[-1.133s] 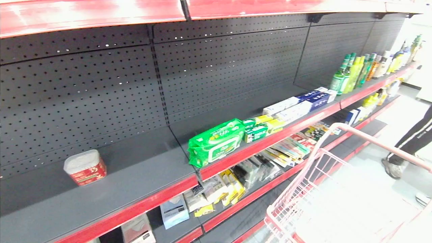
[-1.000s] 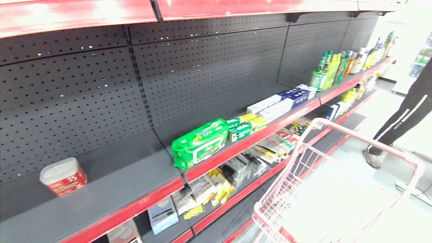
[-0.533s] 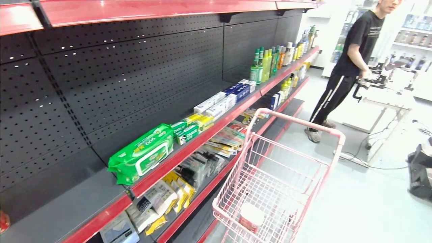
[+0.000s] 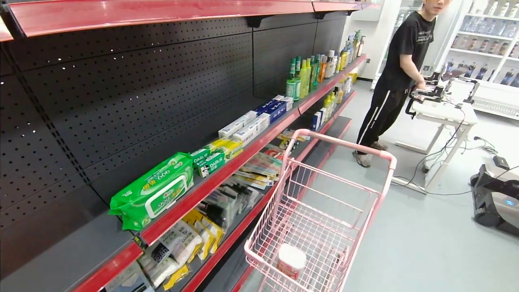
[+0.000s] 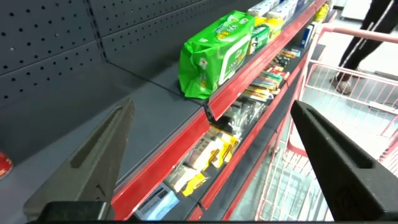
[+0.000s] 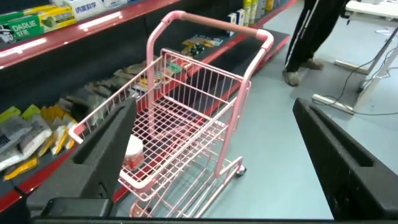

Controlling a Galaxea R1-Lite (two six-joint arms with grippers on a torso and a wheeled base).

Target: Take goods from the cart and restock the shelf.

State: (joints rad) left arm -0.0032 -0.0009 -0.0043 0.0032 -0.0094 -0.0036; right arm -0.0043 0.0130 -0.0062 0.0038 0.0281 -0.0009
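Observation:
A pink wire cart stands in the aisle beside the black-and-red shelf. Low in its basket sits a red tub with a white lid, which the right wrist view shows as the tub inside the cart. My right gripper hangs open and empty, up above the cart. My left gripper is open and empty over the grey shelf board, short of a green wipes pack. Another red tub peeks in on that board at the frame's edge.
On the same shelf level, beyond the green wipes pack, lie toothpaste boxes and bottles. Packets fill the level below. A white table with cables and a dark machine stand on the floor to the right.
The head camera has swung right: the red tub on the shelf has slid out of the picture and the whole cart with its tub has come in. No object itself has moved.

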